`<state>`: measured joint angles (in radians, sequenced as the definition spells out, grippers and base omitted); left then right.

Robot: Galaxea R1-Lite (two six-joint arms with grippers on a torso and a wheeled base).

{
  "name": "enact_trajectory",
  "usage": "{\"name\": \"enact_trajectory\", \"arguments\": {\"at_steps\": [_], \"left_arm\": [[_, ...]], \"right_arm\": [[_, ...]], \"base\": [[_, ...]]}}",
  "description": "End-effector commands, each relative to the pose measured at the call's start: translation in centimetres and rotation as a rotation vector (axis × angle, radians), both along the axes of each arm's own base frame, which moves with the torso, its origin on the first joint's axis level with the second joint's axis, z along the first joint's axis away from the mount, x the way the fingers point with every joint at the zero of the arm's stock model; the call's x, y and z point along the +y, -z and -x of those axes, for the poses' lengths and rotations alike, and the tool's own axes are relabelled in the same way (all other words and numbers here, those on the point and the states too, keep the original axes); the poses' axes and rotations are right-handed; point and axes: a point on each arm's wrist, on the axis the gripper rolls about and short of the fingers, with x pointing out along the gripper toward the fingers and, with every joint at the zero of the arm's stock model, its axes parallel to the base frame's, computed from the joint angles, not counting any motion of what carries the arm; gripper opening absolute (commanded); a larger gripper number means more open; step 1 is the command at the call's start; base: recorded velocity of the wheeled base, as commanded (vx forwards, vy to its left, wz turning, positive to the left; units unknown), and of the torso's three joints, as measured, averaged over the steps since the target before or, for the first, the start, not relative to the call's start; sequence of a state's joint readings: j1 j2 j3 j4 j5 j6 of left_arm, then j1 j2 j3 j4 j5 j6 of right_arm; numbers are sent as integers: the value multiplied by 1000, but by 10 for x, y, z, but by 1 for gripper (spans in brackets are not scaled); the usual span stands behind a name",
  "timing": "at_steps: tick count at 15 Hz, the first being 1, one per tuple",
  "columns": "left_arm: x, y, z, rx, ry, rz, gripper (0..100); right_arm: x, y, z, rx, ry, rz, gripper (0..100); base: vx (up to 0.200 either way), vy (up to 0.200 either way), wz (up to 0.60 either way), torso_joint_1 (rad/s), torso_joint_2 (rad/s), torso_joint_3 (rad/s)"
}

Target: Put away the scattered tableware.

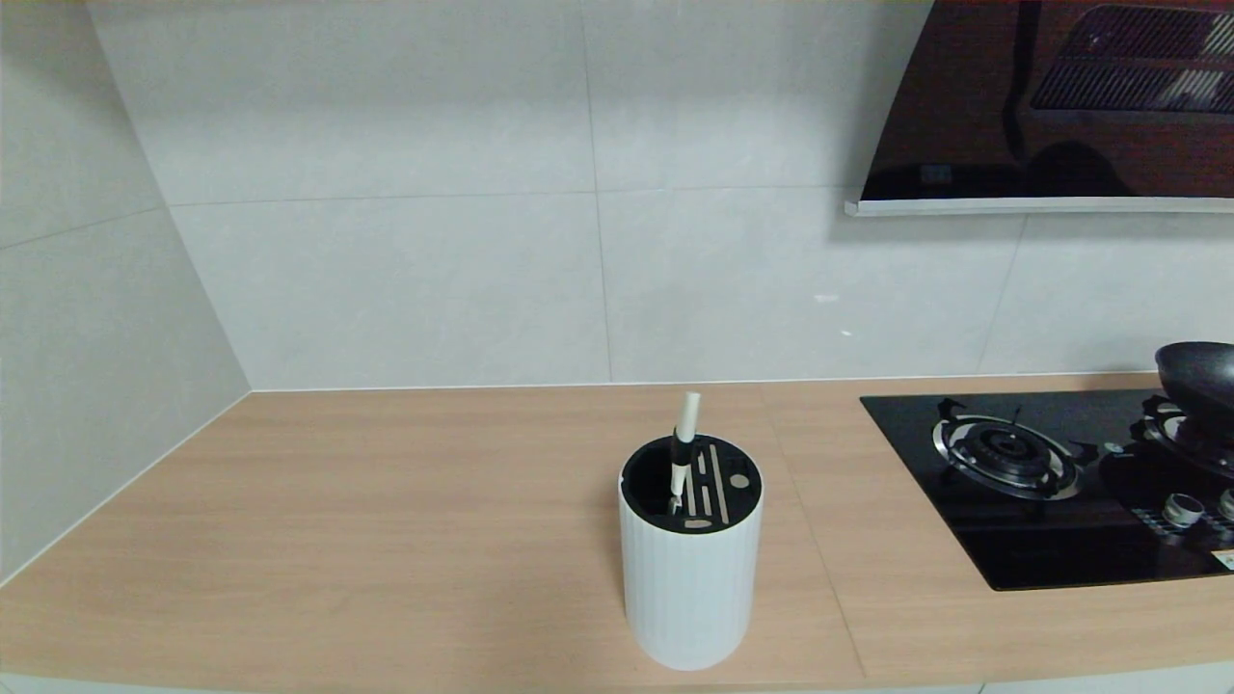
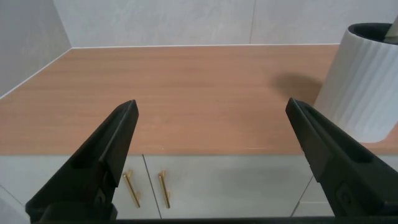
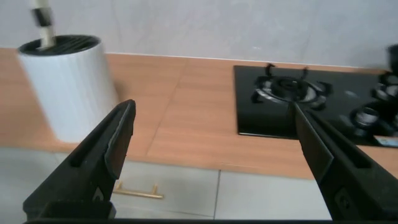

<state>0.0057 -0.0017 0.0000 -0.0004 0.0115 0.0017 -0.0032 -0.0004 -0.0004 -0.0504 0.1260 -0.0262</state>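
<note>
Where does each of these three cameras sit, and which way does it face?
Head view: on the head, facing forward and down at the countertop, white holder and gas hob.
Left wrist view: on the left wrist, facing past the open left gripper at the countertop's edge and cabinet handles.
Right wrist view: on the right wrist, facing past the open right gripper toward holder and hob.
Shared: all three show the holder.

A home kitchen: gas hob (image 1: 1060,482), range hood (image 1: 1051,106), wooden counter (image 1: 386,520).
</note>
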Motion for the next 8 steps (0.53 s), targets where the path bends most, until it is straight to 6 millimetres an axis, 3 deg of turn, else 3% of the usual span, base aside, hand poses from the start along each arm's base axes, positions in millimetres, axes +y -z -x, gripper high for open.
{"name": "enact_trajectory", "arguments": {"at_steps": [1,2,8], "left_arm": [[0,0,0,2,-1,0,100],[0,0,0,2,-1,0,100],[0,0,0,2,-1,0,100]], "right_arm": [[-1,0,0,2,34,4,100],[-3,5,0,46,134,2,100],[-2,5,0,50,101,-4,100]], "base": [[0,0,0,0,0,0],[0,0,0,0,0,0],[0,0,0,0,0,0]]}}
